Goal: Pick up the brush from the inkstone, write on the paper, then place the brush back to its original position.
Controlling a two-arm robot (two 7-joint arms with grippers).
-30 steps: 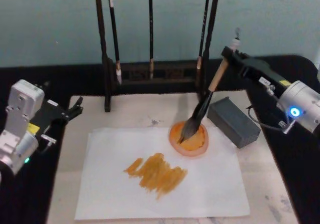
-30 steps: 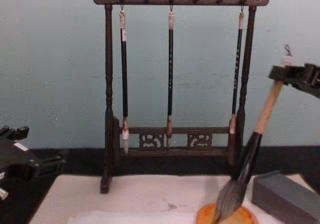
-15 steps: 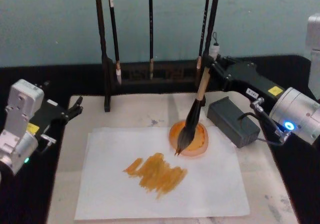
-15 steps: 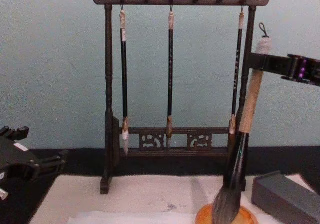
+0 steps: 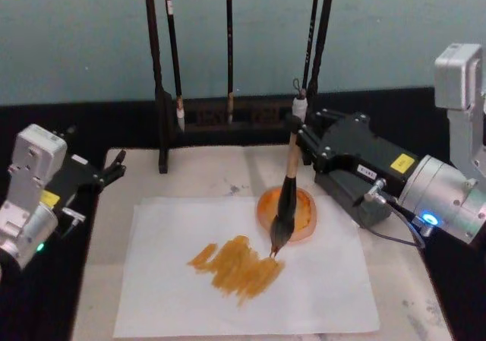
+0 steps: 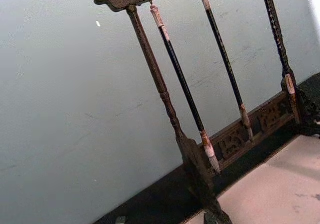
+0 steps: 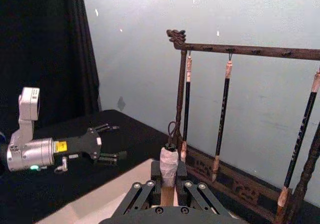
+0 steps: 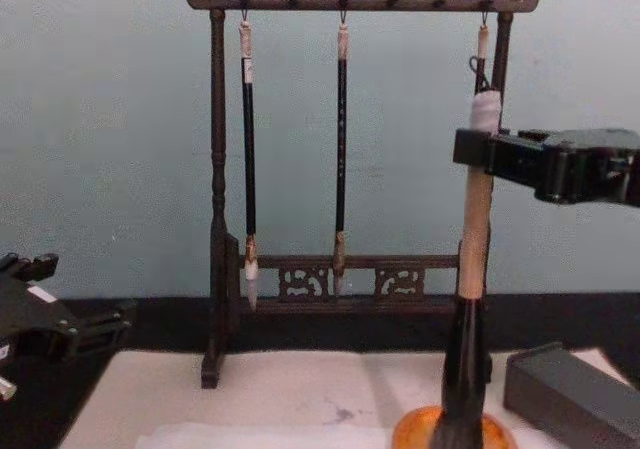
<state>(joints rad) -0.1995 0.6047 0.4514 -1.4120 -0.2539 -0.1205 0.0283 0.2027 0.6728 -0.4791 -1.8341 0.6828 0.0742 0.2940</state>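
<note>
The right claw (image 5: 301, 131) is clamped on the brush (image 5: 288, 198) high on its pale wooden handle, just below the white cap. It holds the brush nearly upright, with the bristle tip touching the paper (image 5: 175, 295) at the right end of a patch of orange strokes (image 5: 235, 265), just on the near side of the orange ink dish (image 5: 304, 213). The left claw (image 5: 112, 166) sits idle off the left edge of the cream mat (image 5: 205, 178), its fingers apart and holding nothing. Three slim brushes hang on the wooden rack (image 5: 228, 117) at the far side. The brush looks light, with a stiff handle that suits a firm pinch near the top, while its soft, loaded bristles are likely to bend and splay under little pressure. The thin sheet could wrinkle or slide if the tip is pressed hard.
</note>
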